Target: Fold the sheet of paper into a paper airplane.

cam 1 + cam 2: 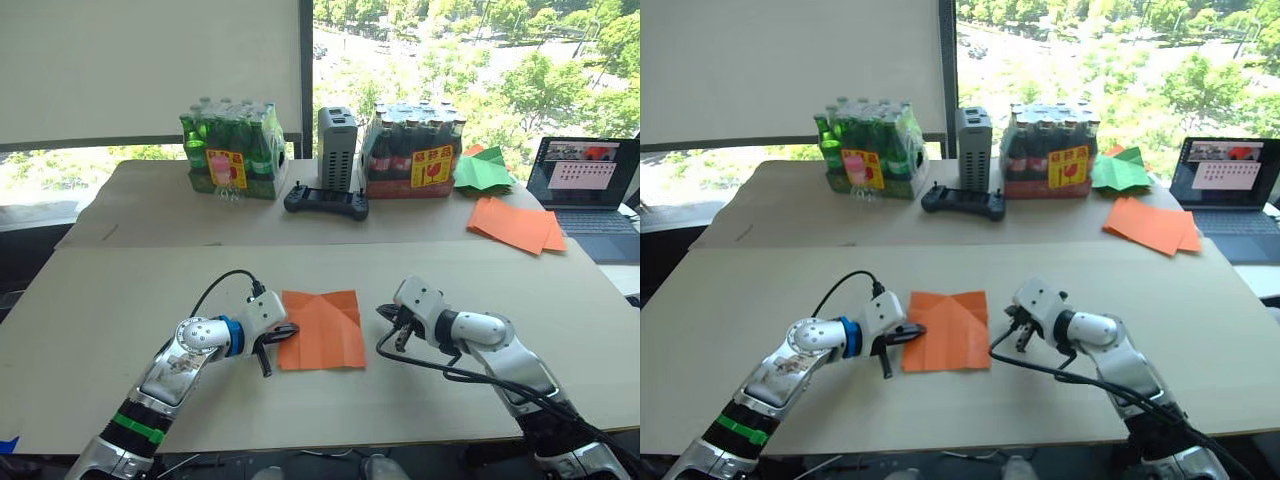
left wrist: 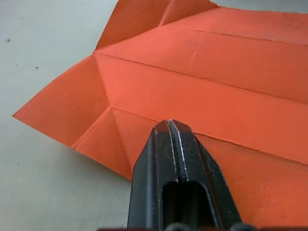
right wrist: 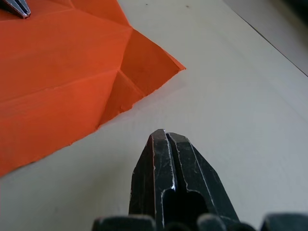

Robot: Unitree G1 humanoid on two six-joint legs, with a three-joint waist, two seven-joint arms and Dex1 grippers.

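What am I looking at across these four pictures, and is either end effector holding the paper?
It is a two-armed humanoid robot working at a table. The two wide pictures come from its head cameras, looking down over both arms. The two close-ups come from a camera on each wrist, looking along that arm's black fingers.

The creased orange sheet of paper lies flat between the arms. The left end effector is shut, its tip over the sheet's left edge. The right end effector is shut too, over bare table beside the sheet. Neither grips anything.

Farther back: two bottle packs, a black controller, spare orange sheets, green paper and a laptop.
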